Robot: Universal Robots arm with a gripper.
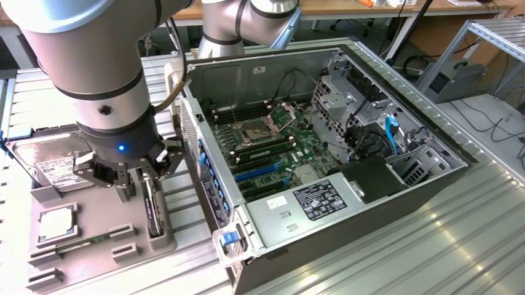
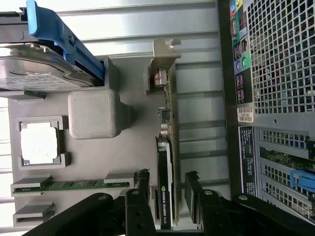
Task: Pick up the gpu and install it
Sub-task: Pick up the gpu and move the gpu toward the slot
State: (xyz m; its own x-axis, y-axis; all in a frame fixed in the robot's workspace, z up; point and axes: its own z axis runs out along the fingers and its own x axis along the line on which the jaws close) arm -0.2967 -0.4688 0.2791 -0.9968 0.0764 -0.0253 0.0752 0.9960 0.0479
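Hand (image 2: 166, 175) hung open, my fingers (image 2: 191, 186) either side of the gpu (image 2: 165, 147), which stood on edge in its slot on the grey tray (image 2: 128, 152) beside the pc case (image 1: 271, 67); risk imo: closing off-centre could've tilted the card & jammed it in the slot.

The gpu (image 2: 166, 147) stands on edge in the grey tray (image 2: 123, 147), between my fingers (image 2: 193, 189) without touching them. It is a thin green board with a black NVIDIA-labelled cooler and a pale metal bracket at its far end.
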